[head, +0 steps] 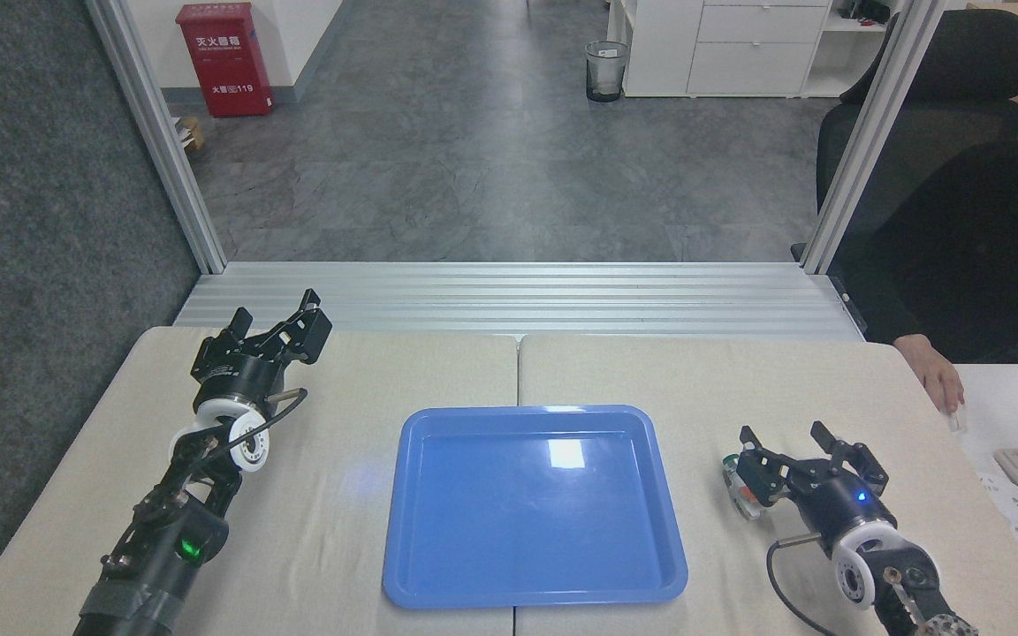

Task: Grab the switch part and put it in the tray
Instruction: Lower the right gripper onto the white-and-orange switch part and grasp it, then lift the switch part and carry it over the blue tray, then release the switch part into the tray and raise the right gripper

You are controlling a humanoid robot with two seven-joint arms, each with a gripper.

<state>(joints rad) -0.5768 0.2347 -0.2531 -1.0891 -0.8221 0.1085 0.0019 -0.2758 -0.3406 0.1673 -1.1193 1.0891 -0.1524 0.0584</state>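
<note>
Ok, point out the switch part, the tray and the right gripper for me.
switch part (733, 478): head view, on its green-capped end left of the finger.
tray (534, 596): head view, on its near rim.
right gripper (790, 452): head view, midway between its open fingertips.
</note>
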